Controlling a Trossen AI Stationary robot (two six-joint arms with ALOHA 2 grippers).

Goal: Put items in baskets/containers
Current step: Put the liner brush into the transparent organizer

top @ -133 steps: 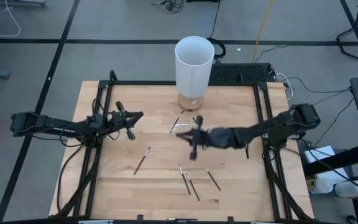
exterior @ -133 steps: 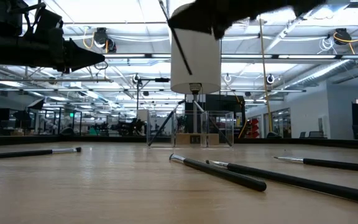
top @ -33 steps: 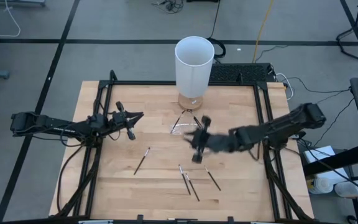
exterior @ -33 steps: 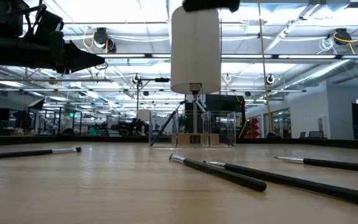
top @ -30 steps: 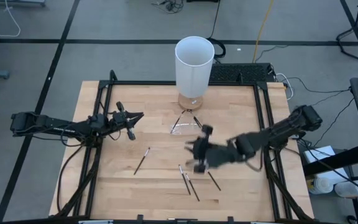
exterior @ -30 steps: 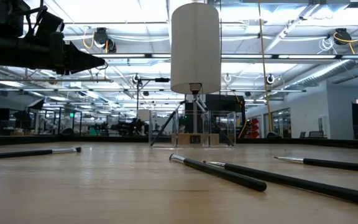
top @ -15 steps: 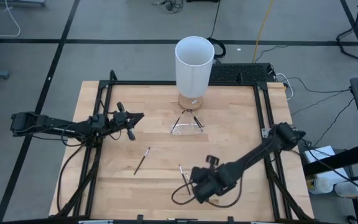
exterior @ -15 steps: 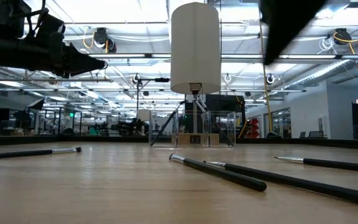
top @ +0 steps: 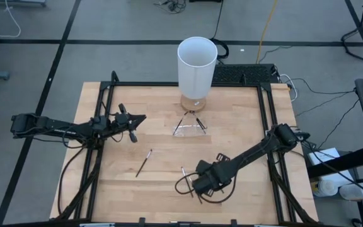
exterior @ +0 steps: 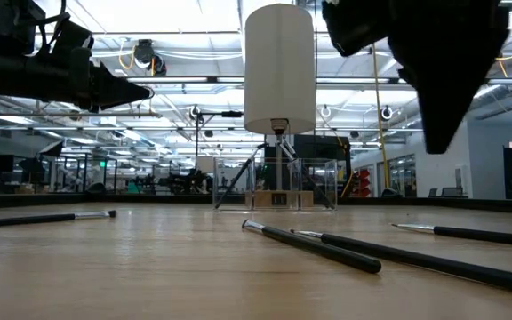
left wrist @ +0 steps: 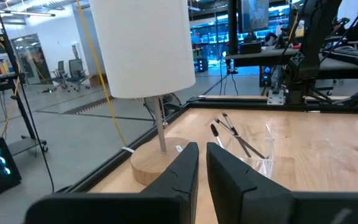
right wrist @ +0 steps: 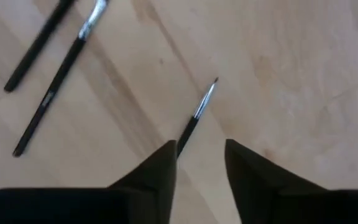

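Several thin dark sticks lie flat on the wooden table: one (top: 143, 163) at the left middle, others (top: 190, 180) near the front edge, also in the low view (exterior: 314, 246). My right gripper (right wrist: 201, 162) hovers open above one stick (right wrist: 197, 112), which runs between its fingers; the low view shows the gripper (exterior: 441, 133) clear of the table. The clear container (top: 188, 126) stands before the white cylinder (top: 197, 60) with three sticks (left wrist: 232, 130) leaning in it. My left gripper (top: 142, 116) waits shut, in the air at the left.
The tall white cylinder (exterior: 279, 67) on its wooden foot (left wrist: 160, 163) stands at the table's far middle, just behind the container (exterior: 274, 187). A black frame (top: 266, 126) runs along the table's sides. Bare wood lies between the left stick and the front group.
My right gripper has swung from the table's middle, just in front of the container, toward the near edge and come down over the sticks at the front. It has moved down and to the right in the low view. The stick it held before is now in the container; the other sticks and the container have stayed put.
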